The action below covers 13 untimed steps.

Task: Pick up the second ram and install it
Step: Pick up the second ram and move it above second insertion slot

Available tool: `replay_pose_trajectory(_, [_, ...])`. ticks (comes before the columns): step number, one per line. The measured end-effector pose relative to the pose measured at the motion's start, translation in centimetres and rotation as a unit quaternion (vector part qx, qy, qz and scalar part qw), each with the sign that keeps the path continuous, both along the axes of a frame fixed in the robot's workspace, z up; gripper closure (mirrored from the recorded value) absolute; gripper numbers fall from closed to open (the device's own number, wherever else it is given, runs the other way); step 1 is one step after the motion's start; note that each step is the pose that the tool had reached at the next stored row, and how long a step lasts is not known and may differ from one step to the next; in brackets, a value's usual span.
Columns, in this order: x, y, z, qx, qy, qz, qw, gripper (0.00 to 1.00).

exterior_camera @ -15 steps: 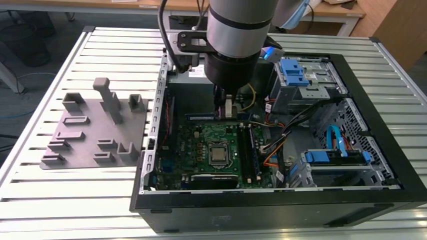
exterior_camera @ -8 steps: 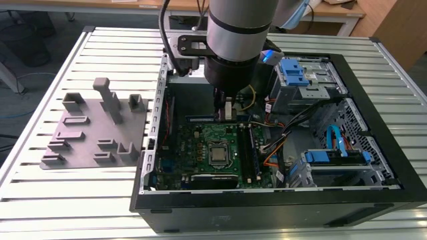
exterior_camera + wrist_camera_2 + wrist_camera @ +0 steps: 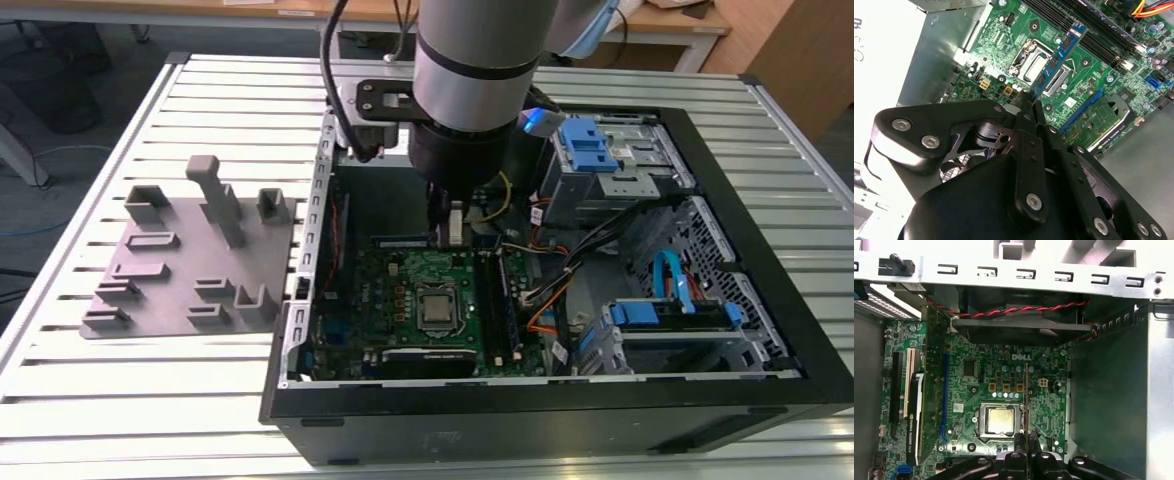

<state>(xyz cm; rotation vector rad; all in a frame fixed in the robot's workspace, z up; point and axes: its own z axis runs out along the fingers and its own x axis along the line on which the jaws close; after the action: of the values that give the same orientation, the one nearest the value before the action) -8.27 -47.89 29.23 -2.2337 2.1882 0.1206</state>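
Second wrist view, gripper [image 3: 1030, 101] squeezing a thin memory stick [image 3: 1061, 52], stick held above the green board [image 3: 1134, 80], exterior view, board inside an open computer case [image 3: 534, 425] on the desk [image 3: 200, 400].

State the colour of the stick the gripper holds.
The second ram: blue with dark chips, best in the second wrist view.

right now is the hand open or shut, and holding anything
hand: shut on the second ram, held over the motherboard
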Motion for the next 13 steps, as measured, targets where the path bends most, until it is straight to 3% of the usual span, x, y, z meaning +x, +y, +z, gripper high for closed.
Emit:
replay_pose_trajectory(10, [0.0,-0.35,-1.04,0.0,0.0,0.0,1.0,0.86])
replay_pose_trajectory(13, [0.6,-0.43,-1.35,0.0,0.0001,0.0,1.0,0.86])
